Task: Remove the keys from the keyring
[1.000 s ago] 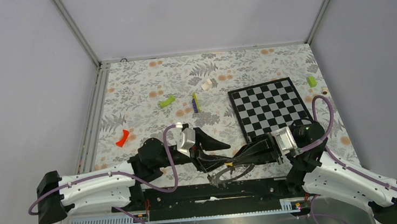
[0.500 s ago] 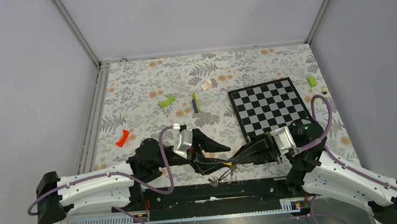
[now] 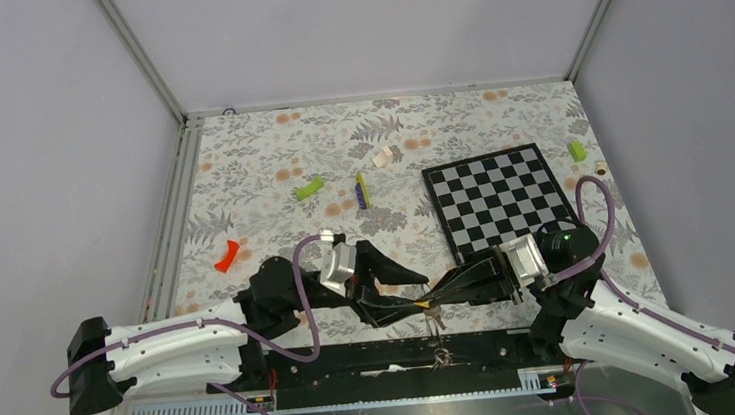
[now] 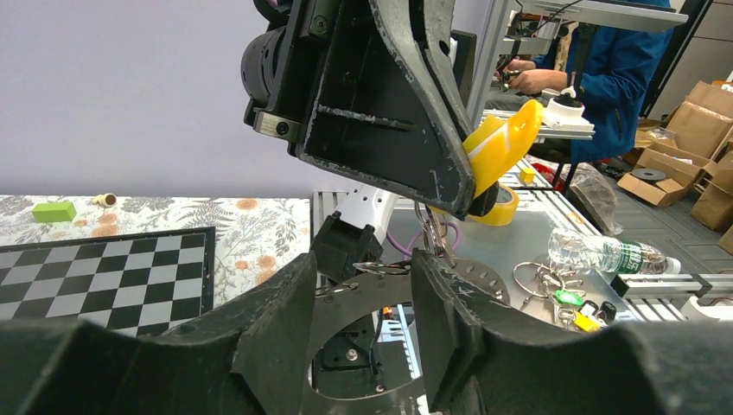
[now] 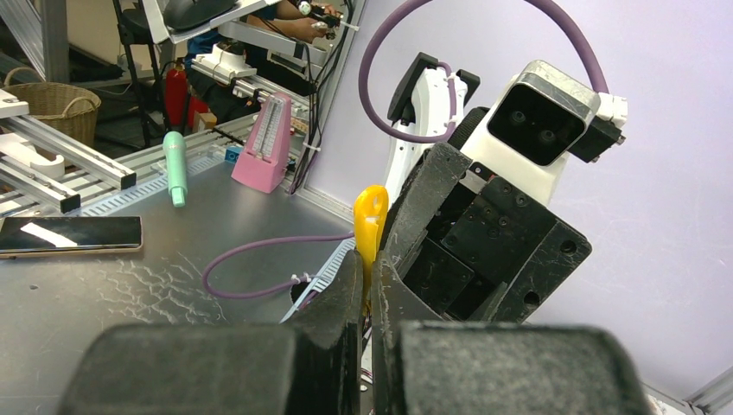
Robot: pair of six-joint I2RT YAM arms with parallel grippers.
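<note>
Table [image 3: 269,156]: floral-patterned cloth surface. Both arms reached inward and met over its near centre edge.
Chessboard [image 3: 498,201]: lay flat on the right half of the table, far side of the right arm's wrist.
Left gripper [image 4: 361,264]: fingers stood spread. The keyring's thin edge spanned the gap from one inner face to the other, so the hoop was braced between them.
Right gripper [image 5: 366,268]: fingers pressed together, pinching the yellow-tagged key by the lower part of its tag. Its tip sat just above and beyond the left gripper's fingers in the left wrist view.
Keyring [image 4: 380,268]: seen edge-on as a thin silvery line between the left fingers. It was off the table, at the point where the two grippers met. The top view did not show it clearly.
Yellow-tagged key [image 4: 501,143]: the tag stood out past the right gripper's fingertips. In the right wrist view it rose upright from between the closed fingers.
Key blades [image 4: 432,232]: hung from under the tag down to the keyring's edge, beside the left gripper's right-hand finger.
Lime-green block [image 3: 309,186]: on the table's far left-centre, well apart from both grippers.
Second lime-green block [image 3: 577,150]: just beyond the chessboard's far right corner.
Red piece [image 3: 227,256]: on the cloth, left of the left arm's wrist.
Small metallic cluster [image 3: 444,358]: hanging in the air over the black base rail between the arm bases, too small to identify.
</note>
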